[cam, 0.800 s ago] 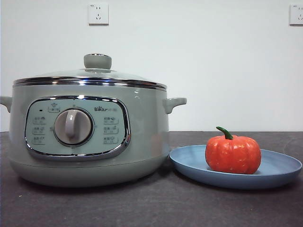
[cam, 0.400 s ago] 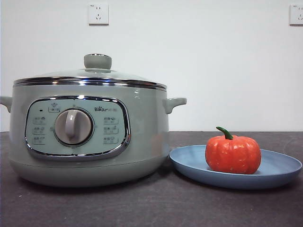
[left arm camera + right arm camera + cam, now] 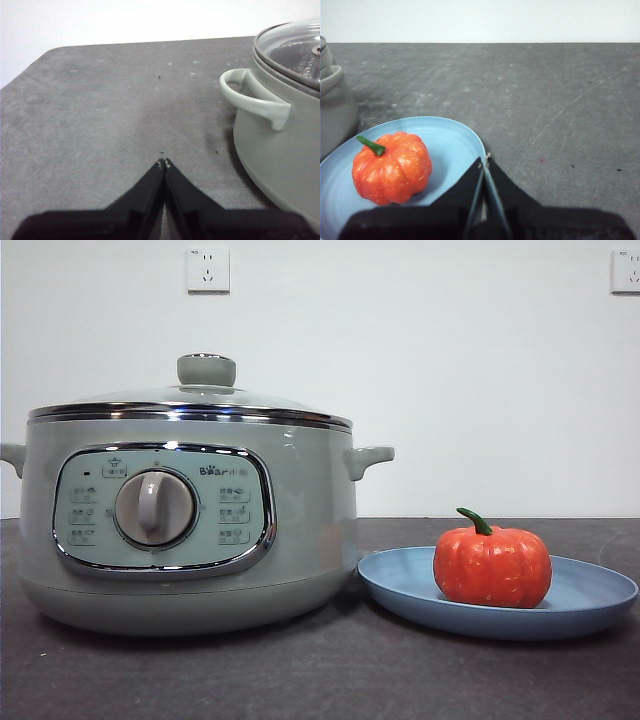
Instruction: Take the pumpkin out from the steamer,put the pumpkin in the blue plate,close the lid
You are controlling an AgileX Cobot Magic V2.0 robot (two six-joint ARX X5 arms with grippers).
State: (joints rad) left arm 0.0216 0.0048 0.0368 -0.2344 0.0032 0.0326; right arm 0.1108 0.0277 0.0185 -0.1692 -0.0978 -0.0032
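The sage-green steamer (image 3: 190, 520) stands on the left of the dark table with its glass lid (image 3: 200, 400) seated on the rim. To its right the orange pumpkin (image 3: 492, 565) sits upright in the blue plate (image 3: 600, 600). Neither arm appears in the front view. My left gripper (image 3: 164, 163) is shut and empty, hovering over bare table beside the steamer (image 3: 280, 145) and its side handle (image 3: 252, 97). My right gripper (image 3: 485, 159) is shut and empty, above the edge of the blue plate (image 3: 455, 140), with the pumpkin (image 3: 392, 167) beside it.
Two wall sockets (image 3: 208, 270) sit on the white wall behind. The dark grey tabletop (image 3: 100, 115) stretches away from the steamer on the left gripper's side, and more tabletop (image 3: 560, 100) lies beyond the plate.
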